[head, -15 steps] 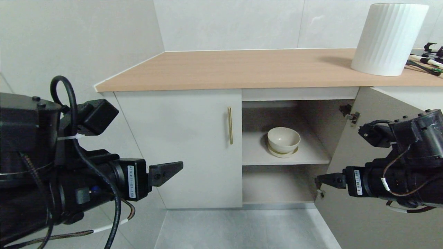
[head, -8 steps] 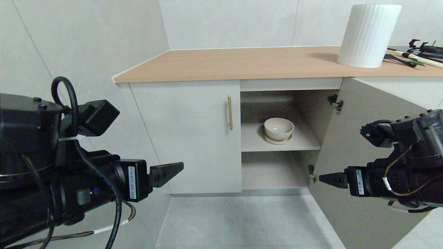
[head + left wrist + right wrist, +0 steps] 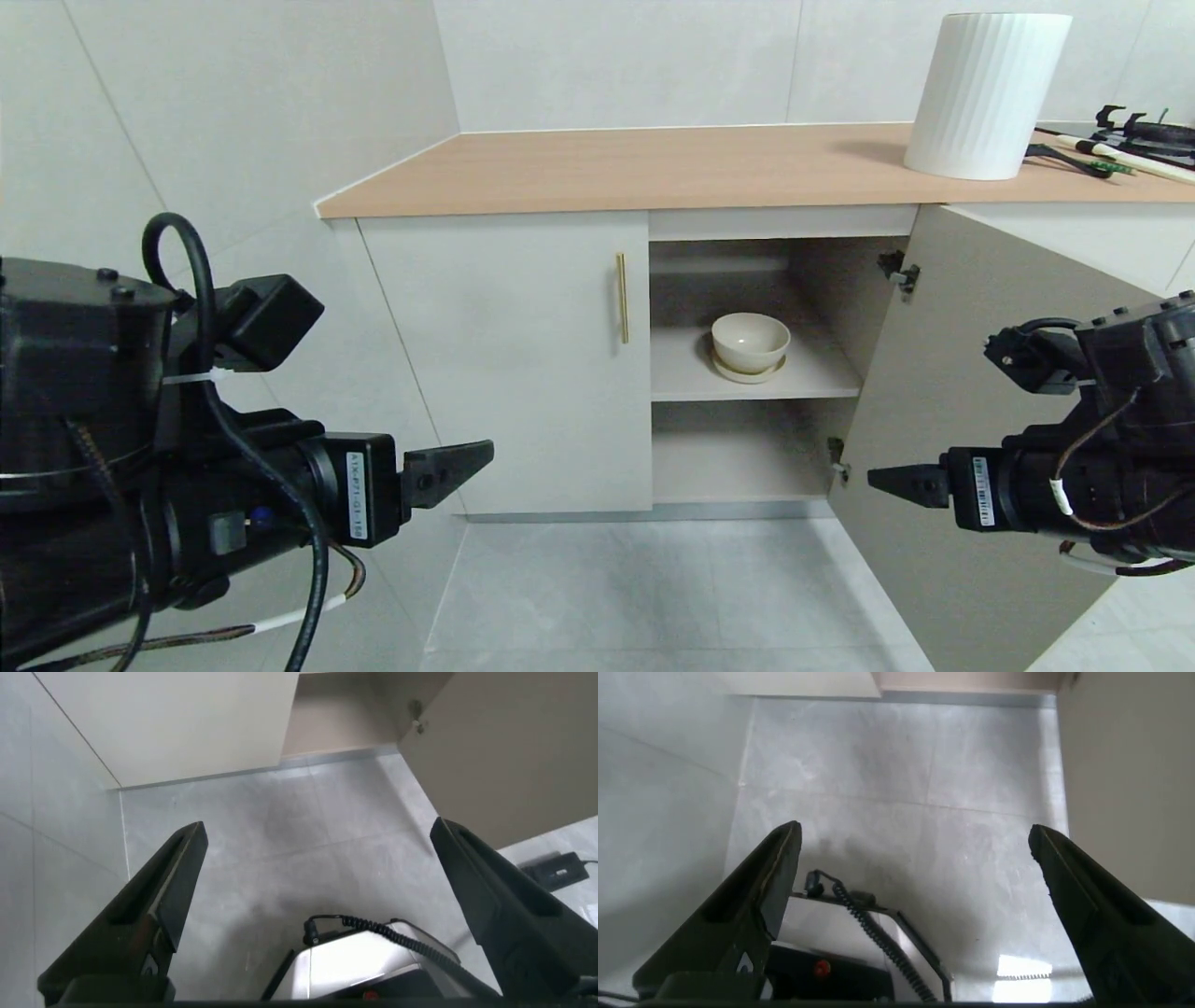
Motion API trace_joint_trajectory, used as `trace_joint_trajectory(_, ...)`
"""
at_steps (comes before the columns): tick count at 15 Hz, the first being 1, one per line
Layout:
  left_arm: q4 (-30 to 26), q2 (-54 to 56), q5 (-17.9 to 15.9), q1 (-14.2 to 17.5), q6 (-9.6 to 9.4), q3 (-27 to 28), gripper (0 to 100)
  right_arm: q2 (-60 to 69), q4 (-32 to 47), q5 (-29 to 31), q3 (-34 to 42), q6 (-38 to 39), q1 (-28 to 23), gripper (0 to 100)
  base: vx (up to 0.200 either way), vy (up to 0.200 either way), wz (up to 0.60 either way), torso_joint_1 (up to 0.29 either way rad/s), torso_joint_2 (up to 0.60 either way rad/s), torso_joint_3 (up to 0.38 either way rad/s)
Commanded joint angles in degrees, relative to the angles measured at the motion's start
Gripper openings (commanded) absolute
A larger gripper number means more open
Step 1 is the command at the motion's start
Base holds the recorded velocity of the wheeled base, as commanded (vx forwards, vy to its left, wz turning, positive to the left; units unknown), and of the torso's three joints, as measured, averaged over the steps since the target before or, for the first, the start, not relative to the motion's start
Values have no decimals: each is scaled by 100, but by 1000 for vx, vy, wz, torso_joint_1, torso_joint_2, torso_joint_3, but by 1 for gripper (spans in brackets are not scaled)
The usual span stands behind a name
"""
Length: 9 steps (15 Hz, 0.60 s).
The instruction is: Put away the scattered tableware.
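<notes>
bowl (image 3: 750, 342) sits on a saucer (image 3: 747, 375) on the upper shelf (image 3: 812, 378), at 12 o'clock. left tool (image 3: 318, 829) and right tool (image 3: 912, 833) both gape wide, empty. this piece looks stowed; next, likely swing the open door (image 3: 943, 373) at 3 o'clock shut.

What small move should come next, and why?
Probably push the open door shut with the right claw, which hangs beside it: the bowl already sits on a plate on the shelf, and the left claw is open and empty too.
</notes>
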<state>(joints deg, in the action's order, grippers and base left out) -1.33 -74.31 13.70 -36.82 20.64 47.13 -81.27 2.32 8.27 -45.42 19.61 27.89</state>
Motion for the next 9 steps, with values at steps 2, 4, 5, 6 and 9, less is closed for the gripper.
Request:
trace_joint_trajectory(2,1,-39,1,-1,2,-2,100,77,-3,8,25,-2,76,100,0,0,0,0,0,0)
trace_joint_trajectory(4,1,-39,1,-1,2,-11,100,121,-3,8,33,-2,102,100,0,0,0,0,0,0)
trace_joint_trajectory(5,1,-39,1,-1,-7,-11,100,121,-3,17,33,-2,181,100,0,0,0,0,0,0)
trace_joint_trajectory(6,-8,-39,10,-1,-16,-11,100,121,-3,52,60,-2,234,100,0,-200,0,12,2,-7)
trace_joint_trajectory(9,-8,-39,10,-1,-16,-11,100,147,32,123,86,-2,252,100,0,-200,0,6,2,4)
